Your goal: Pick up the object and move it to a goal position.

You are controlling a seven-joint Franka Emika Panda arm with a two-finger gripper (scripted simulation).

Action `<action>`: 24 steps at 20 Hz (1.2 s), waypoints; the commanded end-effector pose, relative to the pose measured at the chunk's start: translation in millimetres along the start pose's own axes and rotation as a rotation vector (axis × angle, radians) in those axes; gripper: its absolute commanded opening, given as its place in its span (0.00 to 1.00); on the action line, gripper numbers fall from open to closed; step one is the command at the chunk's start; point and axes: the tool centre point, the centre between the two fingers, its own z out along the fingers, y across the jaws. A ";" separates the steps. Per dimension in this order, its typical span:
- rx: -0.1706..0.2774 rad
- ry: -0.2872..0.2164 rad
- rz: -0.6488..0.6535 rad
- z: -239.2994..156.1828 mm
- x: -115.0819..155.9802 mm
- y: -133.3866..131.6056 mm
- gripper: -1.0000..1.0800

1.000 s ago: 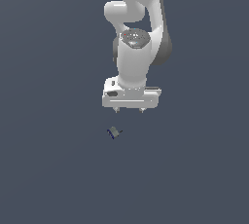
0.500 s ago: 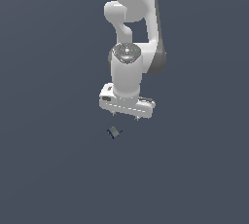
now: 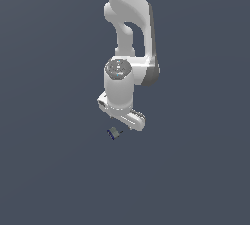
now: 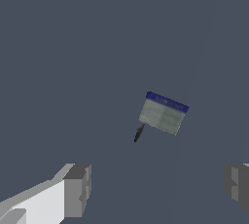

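The object [image 3: 114, 132] is a tiny grey-green block with a dark blue edge and a short dark stub, lying on the flat grey floor. In the wrist view the object [image 4: 163, 113] lies ahead of the fingers, apart from them and outside the gap between them. My gripper [image 3: 122, 121] hangs just above and slightly behind the object in the exterior view, its hand turned at a slant. In the wrist view the gripper [image 4: 158, 189] is open and empty, with both grey fingertips [image 4: 78, 191] spread wide apart.
The white arm [image 3: 129, 33] rises above the gripper. A plain dark grey floor [image 3: 53, 170] stretches all around, with no other objects in view.
The arm has come down towards the object and the hand has turned from level to slanted. The object has not moved.
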 end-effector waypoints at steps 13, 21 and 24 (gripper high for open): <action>-0.011 -0.009 0.351 42.8 14.5 20.0 0.96; -0.013 -0.009 0.387 47.4 15.9 22.5 0.96; -0.013 -0.009 0.387 51.0 15.7 22.4 0.96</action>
